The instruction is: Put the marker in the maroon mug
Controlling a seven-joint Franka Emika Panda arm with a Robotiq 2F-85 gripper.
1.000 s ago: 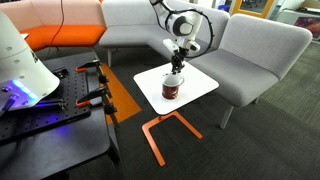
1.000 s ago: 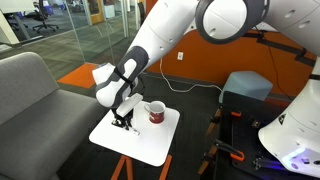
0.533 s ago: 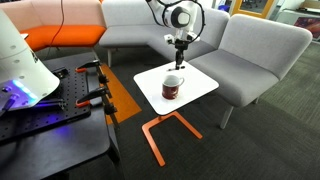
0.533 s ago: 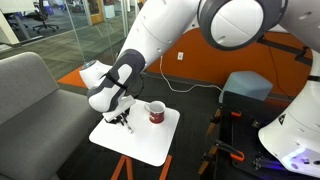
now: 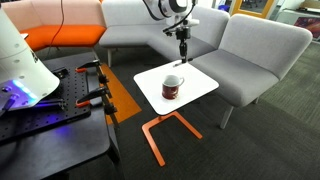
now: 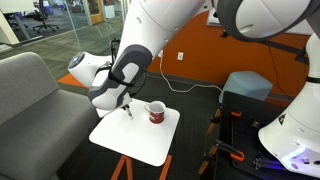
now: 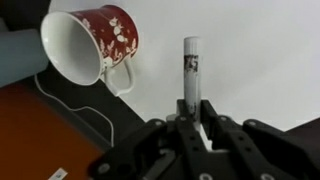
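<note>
Maroon mug (image 5: 173, 87) stood upright on the counter (image 5: 203, 84), mouth up. End effector (image 7: 190, 118) was clamped on the marker (image 7: 190, 70), long axis roughly level, high above the counter and beside the mug, not over it. In the wrist view the mug lay up-left of the marker.

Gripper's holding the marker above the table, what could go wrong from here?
The gripper pinches the marker by one end, so it could pivot or slip. The maroon mug sits off to one side, not under the marker; a poor approach could hit its rim and tip it.
</note>
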